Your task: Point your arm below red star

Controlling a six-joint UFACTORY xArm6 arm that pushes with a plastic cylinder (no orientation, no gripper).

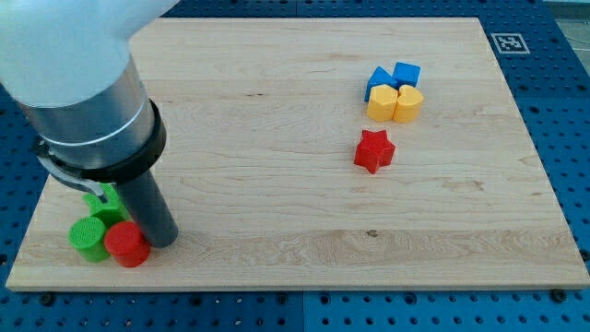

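Where my tip [164, 242] touches red cylinder [126, 244] (green blocks [95, 226] beside).

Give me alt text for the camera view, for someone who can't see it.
My tip rests at the board's lower left beside a red cylinder and green blocks, far from the red star at centre right. Above the star, two blue blocks and two yellow blocks cluster together.
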